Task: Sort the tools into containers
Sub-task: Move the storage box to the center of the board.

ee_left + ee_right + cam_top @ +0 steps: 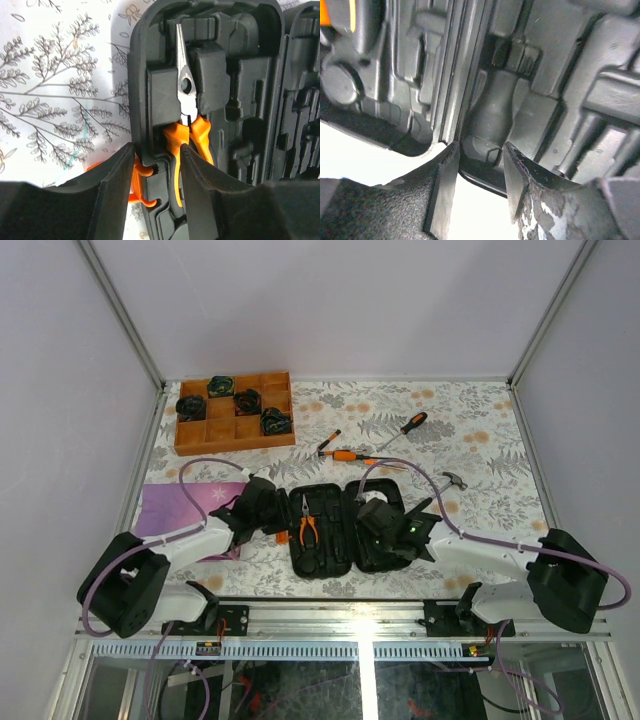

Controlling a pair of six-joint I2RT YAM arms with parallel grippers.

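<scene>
One tool down, four to go: the black tool case (pixel 322 558) lay open flat at the near middle of the table (pixel 480 440); the orange-handled pliers (pixel 308 524) sat in a moulded slot of its left half, the only tool seen stowed. Beyond the case, three screwdrivers (pixel 408 426) (pixel 349 455) (pixel 328 443) lay loose on the flowered cover, and one hammer (pixel 452 481) lay just beyond the case's right half; by the look of it, most of the sorting was yet to be done.

The left gripper (pixel 157 150) straddled the case's left wall beside the orange latch (pixel 137 187), one finger outside and one over the pliers' handle; whether it pinched anything could not be told. The right gripper (pixel 481 150) hung over the right half with its jaws apart, its tips either side of the end of a black handle-like shape (pixel 490 117) (tool or moulding, it was unclear) and a gap showing on one side.

The count: one case, one pair of pliers, three screwdrivers, one hammer; also one wooden tray (pixel 236 444) at the far left holding four dark roundish objects (pixel 247 400), and one purple cloth (pixel 180 508).
</scene>
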